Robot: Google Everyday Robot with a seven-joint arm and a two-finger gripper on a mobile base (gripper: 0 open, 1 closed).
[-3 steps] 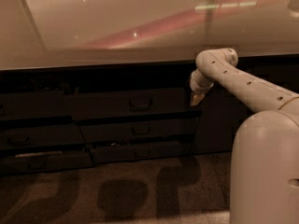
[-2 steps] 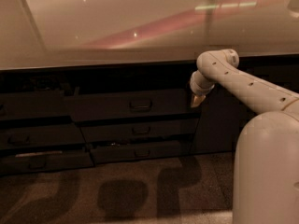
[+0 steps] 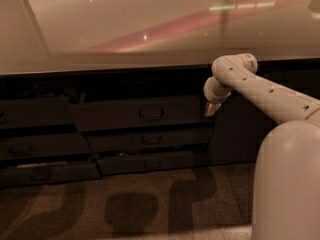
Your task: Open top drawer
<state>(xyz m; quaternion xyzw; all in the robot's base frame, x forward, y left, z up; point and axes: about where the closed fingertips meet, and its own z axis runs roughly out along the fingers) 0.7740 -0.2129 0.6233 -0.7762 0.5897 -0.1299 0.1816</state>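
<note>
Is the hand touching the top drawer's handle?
No, the hand hangs by the top drawer's right edge, apart from its handle.

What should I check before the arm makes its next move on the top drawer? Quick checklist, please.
1. Top drawer located: ok. It is the widest front in the centre stack, just under the counter.
2. Handle visible and uncovered: ok. It sits at the middle of the front.
3. Pincer at the handle: not ok. It hangs by the drawer's right edge, well right of the handle.
4. Pincer off the two lower drawers: ok. It is at the height of the top front.
5. Top drawer already pulled out: cannot tell.
</note>
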